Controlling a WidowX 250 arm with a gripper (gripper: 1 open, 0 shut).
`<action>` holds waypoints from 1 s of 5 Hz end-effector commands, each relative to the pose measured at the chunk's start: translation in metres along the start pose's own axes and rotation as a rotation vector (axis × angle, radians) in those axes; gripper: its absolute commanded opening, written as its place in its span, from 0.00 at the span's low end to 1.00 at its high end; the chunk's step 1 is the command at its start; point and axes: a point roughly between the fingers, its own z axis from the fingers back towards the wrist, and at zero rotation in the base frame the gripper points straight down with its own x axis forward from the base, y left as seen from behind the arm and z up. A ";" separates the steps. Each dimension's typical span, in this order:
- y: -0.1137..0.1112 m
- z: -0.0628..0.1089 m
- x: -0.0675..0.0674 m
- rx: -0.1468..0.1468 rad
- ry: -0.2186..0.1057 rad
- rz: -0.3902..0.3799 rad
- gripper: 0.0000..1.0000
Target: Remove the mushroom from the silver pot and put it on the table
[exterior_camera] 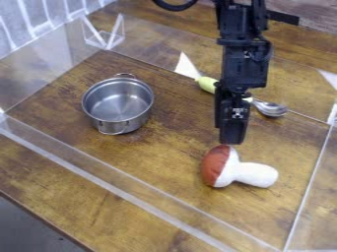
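The mushroom [235,169] lies on its side on the table [152,162] at the front right, red-brown cap to the left and white stem to the right. The silver pot [118,121] stands to the left with nothing inside it. My gripper [234,134] hangs pointing down just above and behind the mushroom's cap, apart from it and holding nothing. I see its fingers edge-on as one dark column, so their gap does not show.
A metal spoon with a yellow-green handle lies behind the arm, its bowl to the right. Clear acrylic walls [158,212] edge the tabletop on all sides.
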 end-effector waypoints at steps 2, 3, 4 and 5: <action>-0.020 0.023 0.017 0.087 -0.087 0.031 1.00; -0.024 0.020 0.021 0.089 -0.101 0.081 0.00; -0.015 0.012 0.022 0.094 -0.117 0.146 0.00; -0.007 0.009 0.023 0.111 -0.133 0.212 1.00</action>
